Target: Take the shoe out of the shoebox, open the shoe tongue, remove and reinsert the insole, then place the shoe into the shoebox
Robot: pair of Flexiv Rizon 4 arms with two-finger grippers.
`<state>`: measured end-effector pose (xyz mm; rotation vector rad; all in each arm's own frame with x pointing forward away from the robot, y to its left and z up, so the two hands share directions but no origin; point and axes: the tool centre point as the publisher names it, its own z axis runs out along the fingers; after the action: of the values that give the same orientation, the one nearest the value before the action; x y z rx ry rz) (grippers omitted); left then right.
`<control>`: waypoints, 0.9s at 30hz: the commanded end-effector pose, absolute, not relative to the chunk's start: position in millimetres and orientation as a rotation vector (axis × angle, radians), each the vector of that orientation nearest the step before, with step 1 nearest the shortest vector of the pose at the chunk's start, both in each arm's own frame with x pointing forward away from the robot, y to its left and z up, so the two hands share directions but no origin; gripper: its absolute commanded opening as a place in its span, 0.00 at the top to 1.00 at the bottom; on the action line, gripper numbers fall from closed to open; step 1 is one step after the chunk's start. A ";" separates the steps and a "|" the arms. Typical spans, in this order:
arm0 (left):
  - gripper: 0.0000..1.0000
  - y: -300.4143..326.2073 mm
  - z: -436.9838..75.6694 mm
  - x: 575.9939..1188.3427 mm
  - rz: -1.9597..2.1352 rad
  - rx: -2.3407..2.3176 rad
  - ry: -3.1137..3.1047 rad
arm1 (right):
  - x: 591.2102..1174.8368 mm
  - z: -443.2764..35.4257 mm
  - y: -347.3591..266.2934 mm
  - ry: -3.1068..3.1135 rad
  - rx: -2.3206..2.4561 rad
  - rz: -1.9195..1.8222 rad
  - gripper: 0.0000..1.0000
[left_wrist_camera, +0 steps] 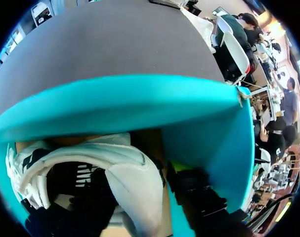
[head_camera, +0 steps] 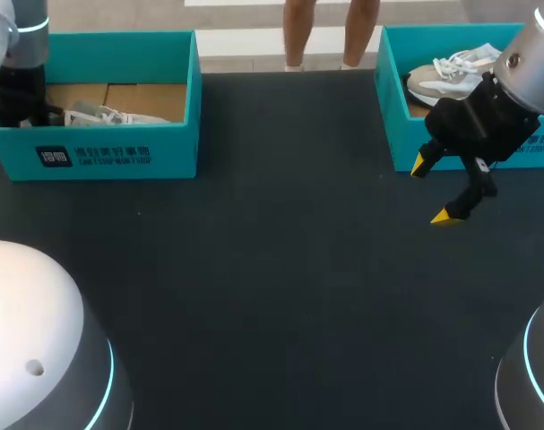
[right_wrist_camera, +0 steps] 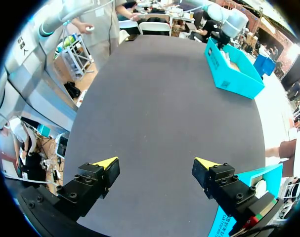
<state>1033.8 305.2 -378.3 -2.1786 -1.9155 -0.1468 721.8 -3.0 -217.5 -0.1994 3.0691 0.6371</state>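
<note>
Two claws, one shoe just put back in its box.

Left claw (head_camera: 19,106): down inside the left shoebox (head_camera: 119,152), at the collar of the white shoe (left_wrist_camera: 125,168). It is about half open and still opening.

White shoe: lying in that box, laces and dark lining showing, already lifted and put back.

Right claw (head_camera: 433,190): released, yellow tips wide apart, hovering over the dark surface (head_camera: 272,287) just in front of the right shoebox (head_camera: 392,125), which holds a second pale shoe (head_camera: 446,76).

Step in hand, as judged: placing the shoe into the shoebox and letting go.

Handling advice: open the fingers, let go of the shoe, and lift the empty claw straight up to clear the teal wall. Leave the shoe in the left shoebox.
</note>
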 end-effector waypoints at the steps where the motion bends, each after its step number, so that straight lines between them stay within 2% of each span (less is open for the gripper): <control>1: 0.41 307.2 -370.2 1029.2 -0.146 -2.197 -1.918 | 722.9 -218.2 -2.8 3.071 -0.200 0.636 0.00; 11: 0.42 301.0 -341.4 1030.2 -0.131 -2.255 -1.968 | 722.9 -218.2 -2.8 3.071 -0.200 0.636 0.00; 18: 0.23 293.4 -320.6 1031.9 -0.079 -2.313 -2.012 | 722.9 -218.2 -2.8 3.071 -0.200 0.636 0.00; 27: 0.27 287.5 -265.8 1029.8 -0.049 -2.386 -2.114 | 722.9 -218.2 -2.8 3.071 -0.200 0.636 0.00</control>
<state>1042.5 284.2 -283.3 -2.3738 -2.0986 -0.0376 721.8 -3.0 -217.5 -0.1993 3.0691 0.6371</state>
